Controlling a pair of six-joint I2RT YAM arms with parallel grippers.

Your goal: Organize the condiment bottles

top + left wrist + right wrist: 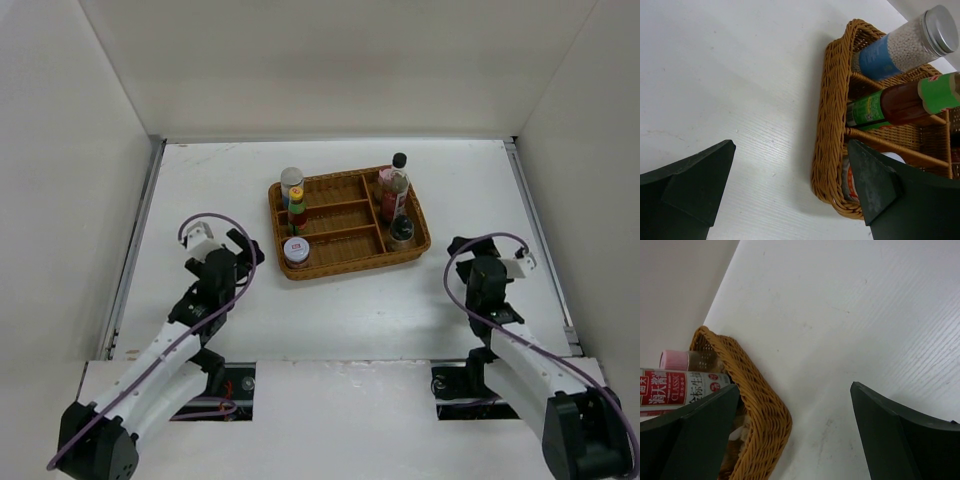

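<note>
All 6 bottles [399, 182] stand inside the wicker tray [350, 265] (3 down its left side, 3 at its right end). The left gripper [791, 147] and the right gripper [795, 386] hang released, holding nothing, over the table [350, 325] beside the tray.

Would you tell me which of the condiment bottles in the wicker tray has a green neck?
The red sauce bottle in the left column of the wicker tray, standing between the blue-labelled jar and the red-labelled shaker; no other neck is green.
</note>
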